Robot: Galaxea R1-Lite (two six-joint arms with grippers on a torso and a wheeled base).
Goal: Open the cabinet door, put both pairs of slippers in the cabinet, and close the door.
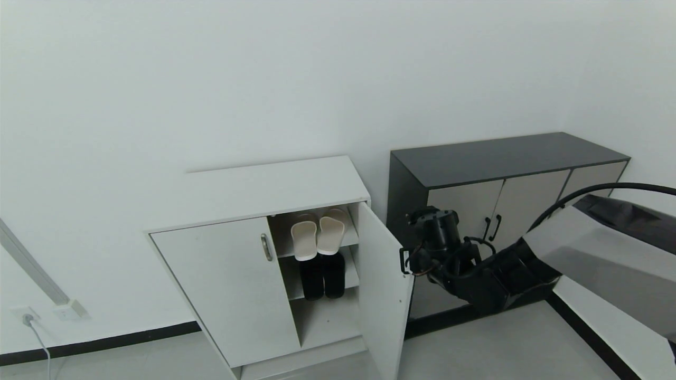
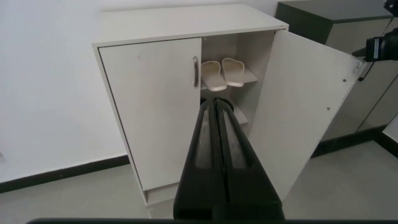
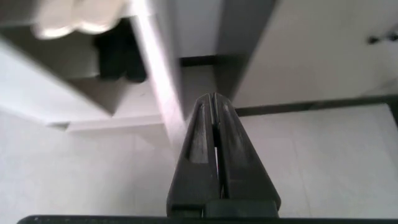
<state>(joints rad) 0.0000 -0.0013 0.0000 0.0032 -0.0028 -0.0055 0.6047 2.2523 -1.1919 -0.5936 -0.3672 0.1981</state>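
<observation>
Cream slippers [image 1: 318, 235], black slippers [image 1: 322, 277] shelved in white cabinet [image 1: 274, 184]; closing remains. Right gripper [image 3: 214, 99], jaws together, empty, beside open door [image 1: 383, 285]: likely push next.

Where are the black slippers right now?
In the head view the black slippers sit on the middle shelf of the white cabinet, in its open right half, directly below the white slippers.

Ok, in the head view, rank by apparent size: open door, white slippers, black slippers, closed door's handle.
1. open door, largest by far.
2. white slippers and black slippers: about alike, so unranked; the black pair sits in shadow.
3. handle, smallest.
</observation>
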